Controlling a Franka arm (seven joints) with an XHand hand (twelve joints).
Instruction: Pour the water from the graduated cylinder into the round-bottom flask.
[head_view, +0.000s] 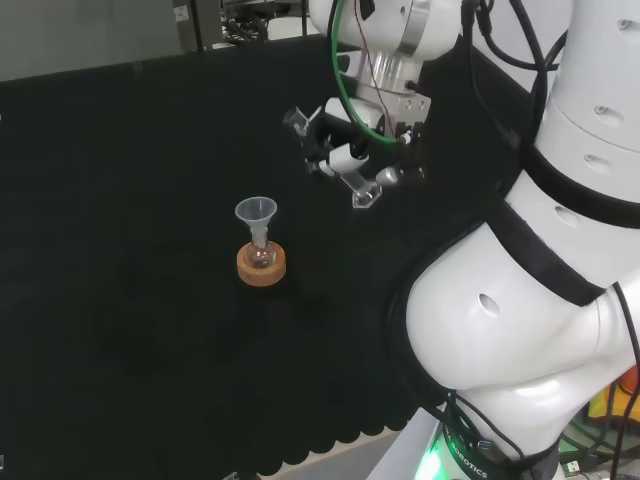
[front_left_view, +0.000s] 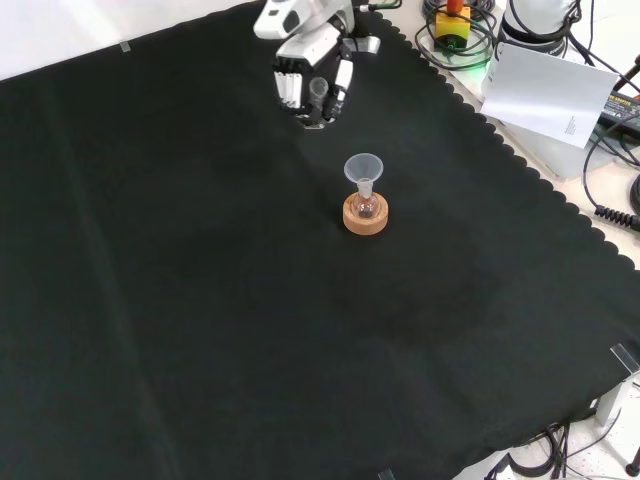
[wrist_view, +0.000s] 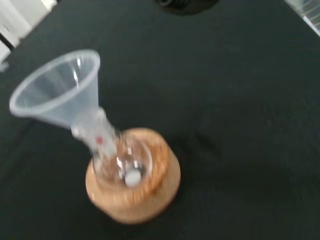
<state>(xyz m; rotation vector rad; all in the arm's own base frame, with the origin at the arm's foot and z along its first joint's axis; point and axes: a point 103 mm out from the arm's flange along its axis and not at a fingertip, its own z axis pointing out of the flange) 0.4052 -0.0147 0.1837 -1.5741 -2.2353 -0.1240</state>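
hand: hand (head_view: 352, 150) upper centre of head view, fingers curled round graduated cylinder (head_view: 335, 158), tilted, held in the air
flask: round-bottom flask (head_view: 262, 254) mid-frame, seated in cork ring (head_view: 262, 266) so it can't roll
funnel: funnel (head_view: 256, 212) in flask neck, widens the target for the pour
gap: cylinder up-right of funnel, well apart
step: likely carrying over, no pour yet

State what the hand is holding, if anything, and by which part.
The hand holds the clear graduated cylinder, fingers curled around its middle; both ends stick out.
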